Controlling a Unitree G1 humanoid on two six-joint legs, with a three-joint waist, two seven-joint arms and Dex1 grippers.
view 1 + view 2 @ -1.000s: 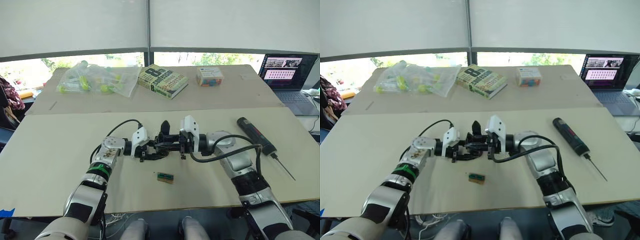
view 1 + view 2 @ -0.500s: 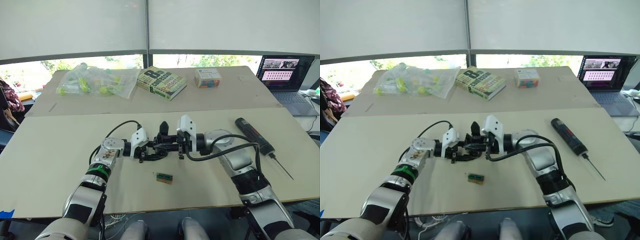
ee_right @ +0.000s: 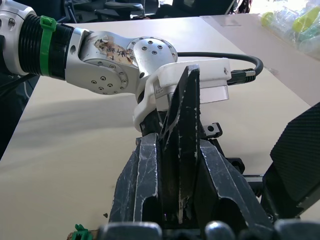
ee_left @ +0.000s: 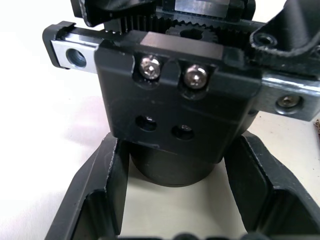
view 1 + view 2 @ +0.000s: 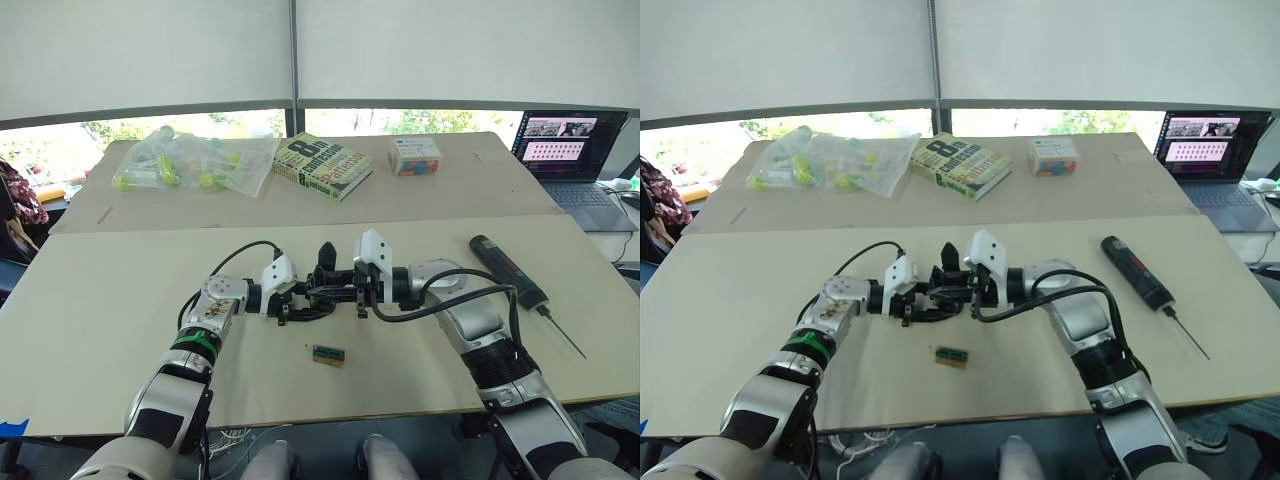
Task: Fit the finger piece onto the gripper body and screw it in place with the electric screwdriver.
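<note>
Fingers (image 4: 97,192) of the left gripper (image 5: 288,300) stand apart on either side of the rounded base of the gripper body (image 4: 177,120), flanking it closely; whether they actually press it cannot be told. Right gripper (image 3: 177,200): fingers closed together on a scuffed, pointed black piece, the finger piece (image 3: 181,135), held upright between them. Both grippers meet at mid-table, where the gripper body (image 5: 325,285) sits between them, much of it hidden behind the grippers' own black fingers. Electric screwdriver (image 5: 510,270): lying flat on the table (image 5: 90,300) to the right, well apart from both arms, thin bit pointing toward the near edge. Small green-and-tan block (image 5: 329,354): on the table just in front of the grippers, detail too small to read.
</note>
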